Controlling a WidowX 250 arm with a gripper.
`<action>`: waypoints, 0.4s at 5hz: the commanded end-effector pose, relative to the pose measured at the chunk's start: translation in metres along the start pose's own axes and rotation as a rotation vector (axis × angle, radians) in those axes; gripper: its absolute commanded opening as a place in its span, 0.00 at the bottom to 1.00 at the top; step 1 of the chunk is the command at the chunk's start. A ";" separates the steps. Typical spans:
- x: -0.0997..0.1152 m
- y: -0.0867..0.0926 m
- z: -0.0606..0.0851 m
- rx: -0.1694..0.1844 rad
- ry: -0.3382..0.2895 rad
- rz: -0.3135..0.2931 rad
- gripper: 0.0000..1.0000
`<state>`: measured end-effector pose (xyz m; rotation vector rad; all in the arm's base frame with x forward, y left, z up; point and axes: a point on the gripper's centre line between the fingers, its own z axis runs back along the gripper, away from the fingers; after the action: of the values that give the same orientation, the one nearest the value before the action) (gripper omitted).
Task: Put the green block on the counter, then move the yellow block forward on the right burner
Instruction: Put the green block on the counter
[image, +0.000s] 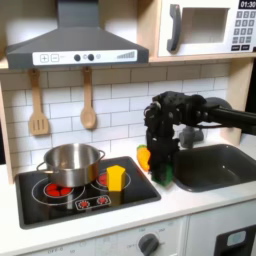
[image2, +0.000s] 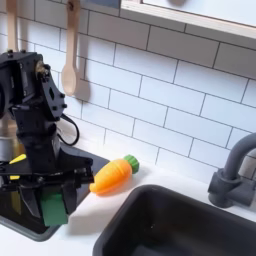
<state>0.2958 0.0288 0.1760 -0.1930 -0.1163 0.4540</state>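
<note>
The green block (image: 167, 174) (image2: 52, 207) sits low between my gripper's fingers (image: 164, 170) (image2: 45, 205), at the stovetop's right edge beside the white counter (image: 170, 200). My gripper points down and is shut on it. I cannot tell whether the block touches the surface. In the first exterior view the yellow block (image: 116, 177) stands upright on the right burner, to the gripper's left and apart from it.
A steel pot (image: 70, 163) sits on the left burner of the black stovetop (image: 60, 200). An orange carrot toy (image: 143, 157) (image2: 113, 174) lies on the counter behind the gripper. The sink (image: 215, 168) (image2: 190, 225) and faucet (image2: 230, 175) are on the right in both exterior views.
</note>
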 end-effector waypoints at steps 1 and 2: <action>-0.023 -0.030 -0.009 -0.067 0.082 -0.204 0.00; -0.027 -0.033 -0.012 -0.061 0.097 -0.271 0.00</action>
<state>0.2862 -0.0144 0.1746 -0.2620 -0.0770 0.1724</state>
